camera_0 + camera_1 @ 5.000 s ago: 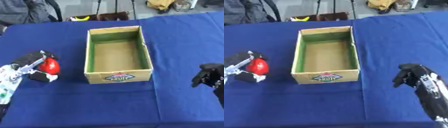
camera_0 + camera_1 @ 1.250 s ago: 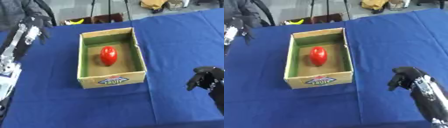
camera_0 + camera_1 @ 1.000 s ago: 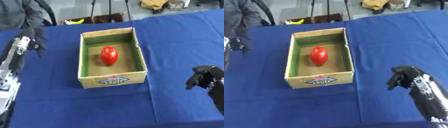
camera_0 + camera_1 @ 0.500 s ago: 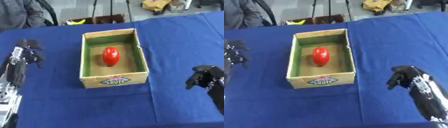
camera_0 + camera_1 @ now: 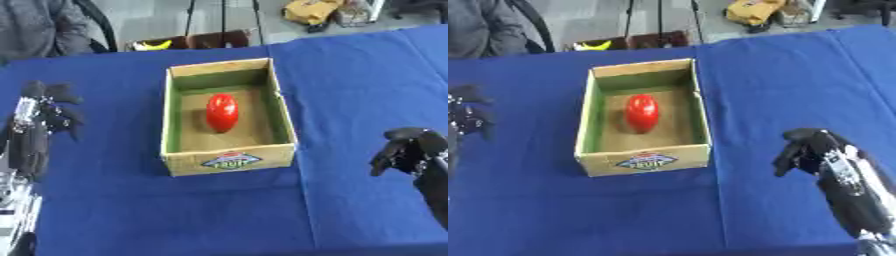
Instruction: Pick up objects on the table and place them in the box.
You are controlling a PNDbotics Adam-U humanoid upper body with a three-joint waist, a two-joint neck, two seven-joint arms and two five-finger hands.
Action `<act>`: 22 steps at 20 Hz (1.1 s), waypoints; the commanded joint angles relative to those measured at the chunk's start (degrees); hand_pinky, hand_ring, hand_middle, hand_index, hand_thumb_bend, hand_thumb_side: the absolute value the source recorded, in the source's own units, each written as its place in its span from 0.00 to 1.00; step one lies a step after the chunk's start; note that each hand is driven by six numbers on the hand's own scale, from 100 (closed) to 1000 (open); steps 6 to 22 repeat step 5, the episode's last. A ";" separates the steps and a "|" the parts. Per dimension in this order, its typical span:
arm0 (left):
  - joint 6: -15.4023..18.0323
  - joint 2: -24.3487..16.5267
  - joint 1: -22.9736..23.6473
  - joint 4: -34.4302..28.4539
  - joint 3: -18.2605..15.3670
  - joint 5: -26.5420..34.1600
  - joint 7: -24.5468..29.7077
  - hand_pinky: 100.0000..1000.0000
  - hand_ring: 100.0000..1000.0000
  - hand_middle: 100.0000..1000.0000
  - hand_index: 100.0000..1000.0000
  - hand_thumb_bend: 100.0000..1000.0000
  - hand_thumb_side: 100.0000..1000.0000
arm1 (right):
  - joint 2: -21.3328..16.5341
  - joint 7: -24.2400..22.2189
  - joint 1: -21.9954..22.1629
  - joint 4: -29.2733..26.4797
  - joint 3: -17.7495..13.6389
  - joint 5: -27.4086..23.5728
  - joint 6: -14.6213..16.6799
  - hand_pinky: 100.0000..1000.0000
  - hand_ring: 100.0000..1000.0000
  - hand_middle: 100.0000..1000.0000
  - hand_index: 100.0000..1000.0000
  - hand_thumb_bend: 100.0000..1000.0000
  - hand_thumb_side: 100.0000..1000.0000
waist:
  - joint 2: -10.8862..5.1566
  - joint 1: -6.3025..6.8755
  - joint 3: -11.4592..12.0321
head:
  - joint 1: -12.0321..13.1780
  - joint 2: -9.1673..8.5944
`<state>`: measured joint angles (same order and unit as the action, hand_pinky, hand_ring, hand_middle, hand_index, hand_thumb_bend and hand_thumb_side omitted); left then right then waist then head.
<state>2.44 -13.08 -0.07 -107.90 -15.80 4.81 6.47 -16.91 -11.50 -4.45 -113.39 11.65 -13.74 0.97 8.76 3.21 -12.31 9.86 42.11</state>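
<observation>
A glossy red oval object [image 5: 221, 112] lies on the floor of the open cardboard box with green inner walls [image 5: 172, 125], which sits mid-tabletop on the blue cloth [image 5: 350, 85]. The left hand [image 5: 44, 107] hovers left of the box, holding nothing — fingers relaxed. The right hand [image 5: 807, 150] sits at the lower right — fingers curled, empty.

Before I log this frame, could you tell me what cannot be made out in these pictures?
- Red object in the box: its underside is hidden; its kind is unclear.
- Box label: the lettering is blurred in both views.
- Left hand: fingers blurred; in the right eye view the left edge cuts it.
- Right hand: curled fingers hide its palm.
</observation>
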 commanded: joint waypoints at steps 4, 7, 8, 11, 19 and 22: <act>-0.37 -0.30 -0.55 -1.71 -0.65 0.02 0.46 0.23 0.40 0.54 0.76 0.18 1.00 | -0.40 0.28 -0.14 -1.20 -0.49 -0.28 0.08 0.43 0.50 0.44 0.68 0.00 0.72 | -0.56 -0.26 0.12 | -0.24 0.13; -0.41 -0.23 -0.56 -1.75 -0.65 -0.02 0.54 0.23 0.40 0.54 0.76 0.18 1.00 | -0.40 0.26 -0.15 -1.20 -0.49 -0.28 0.10 0.43 0.50 0.44 0.68 0.00 0.73 | -0.55 -0.25 0.09 | -0.21 0.16; -0.41 -0.23 -0.56 -1.75 -0.65 -0.02 0.54 0.23 0.40 0.54 0.76 0.18 1.00 | -0.40 0.26 -0.15 -1.20 -0.49 -0.28 0.10 0.43 0.50 0.44 0.68 0.00 0.73 | -0.55 -0.25 0.09 | -0.21 0.16; -0.41 -0.23 -0.56 -1.75 -0.65 -0.02 0.54 0.23 0.40 0.54 0.76 0.18 1.00 | -0.40 0.26 -0.15 -1.20 -0.49 -0.28 0.10 0.43 0.50 0.44 0.68 0.00 0.73 | -0.55 -0.25 0.09 | -0.21 0.16; -0.41 -0.23 -0.56 -1.75 -0.65 -0.02 0.54 0.23 0.40 0.54 0.76 0.18 1.00 | -0.40 0.26 -0.15 -1.20 -0.49 -0.28 0.10 0.43 0.50 0.44 0.68 0.00 0.73 | -0.55 -0.25 0.09 | -0.21 0.16; -0.41 -0.23 -0.56 -1.75 -0.65 -0.02 0.54 0.23 0.40 0.54 0.76 0.18 1.00 | -0.40 0.26 -0.15 -1.20 -0.49 -0.28 0.10 0.43 0.50 0.44 0.68 0.00 0.73 | -0.55 -0.25 0.09 | -0.21 0.16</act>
